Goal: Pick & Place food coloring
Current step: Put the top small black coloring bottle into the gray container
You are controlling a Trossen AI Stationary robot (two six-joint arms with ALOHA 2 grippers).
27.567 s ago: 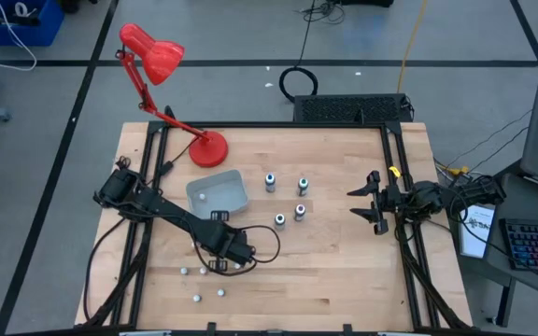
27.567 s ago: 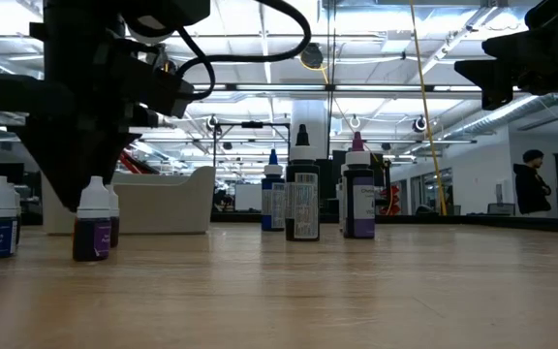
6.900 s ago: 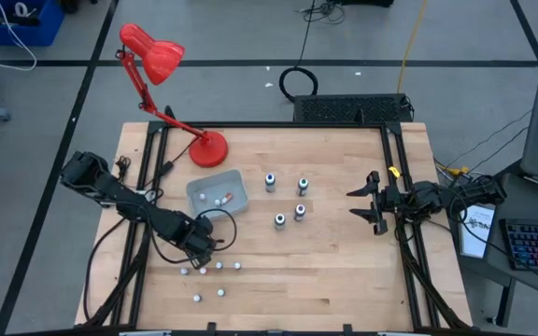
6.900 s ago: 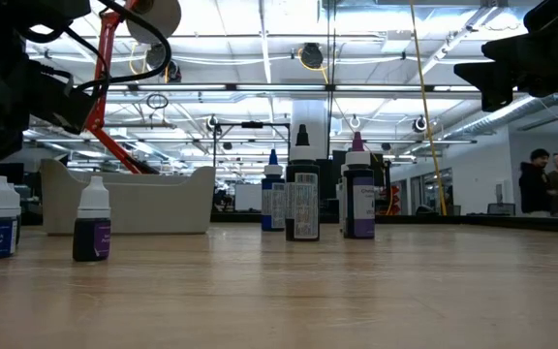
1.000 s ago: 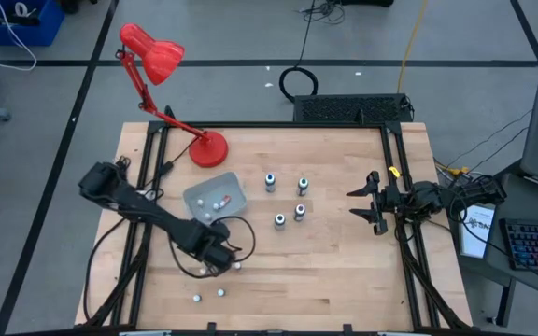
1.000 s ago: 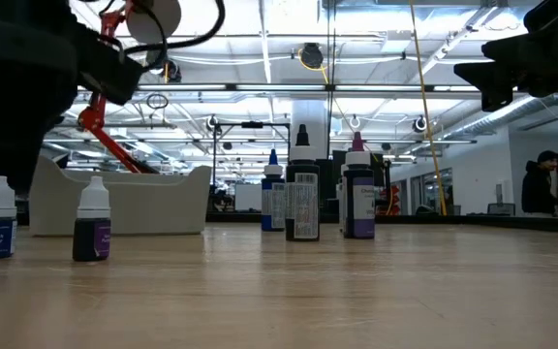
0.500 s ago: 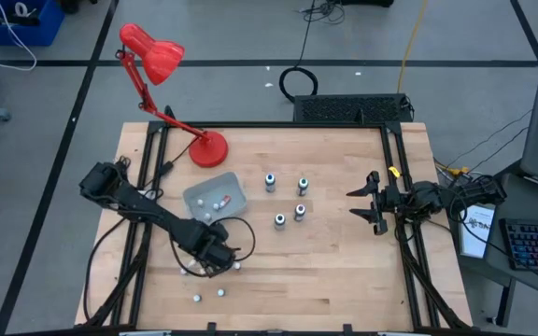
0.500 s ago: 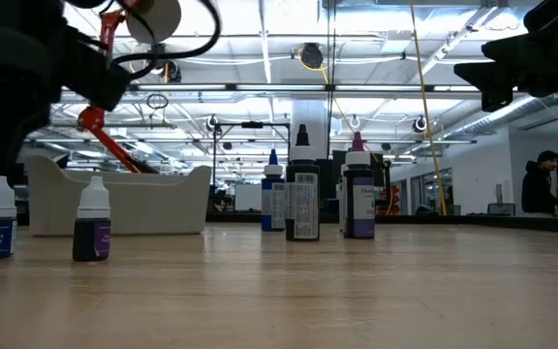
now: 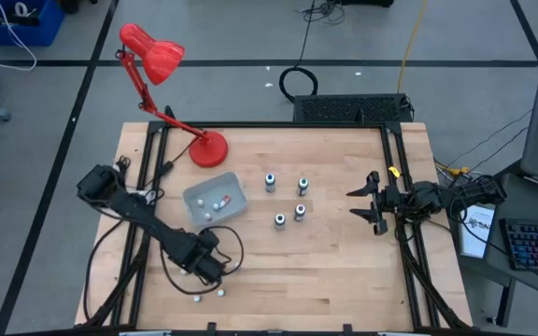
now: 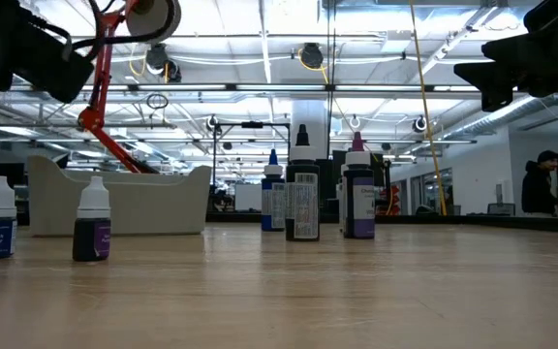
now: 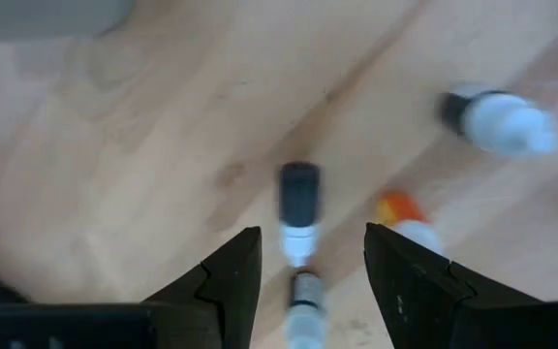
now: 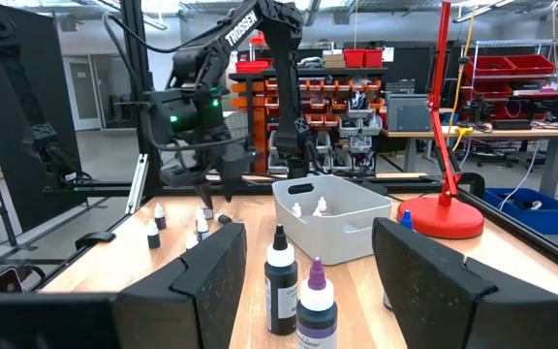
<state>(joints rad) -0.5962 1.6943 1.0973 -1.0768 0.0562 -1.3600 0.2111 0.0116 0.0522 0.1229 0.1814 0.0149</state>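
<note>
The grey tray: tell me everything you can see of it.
The grey tray is an opaque, plastic-looking rectangular bin with rounded corners and a handle slot in one end wall. It sits upright and skewed on the wooden table, just in front of the red lamp's base. Small white-capped bottles lie inside it; the right wrist view shows two tips above its rim. The left pincer is apart from it, nearer the front edge.

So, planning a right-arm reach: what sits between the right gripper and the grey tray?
Four upright food coloring bottles, grouped mid-table between the right gripper and the tray; the high view shows it.
</note>
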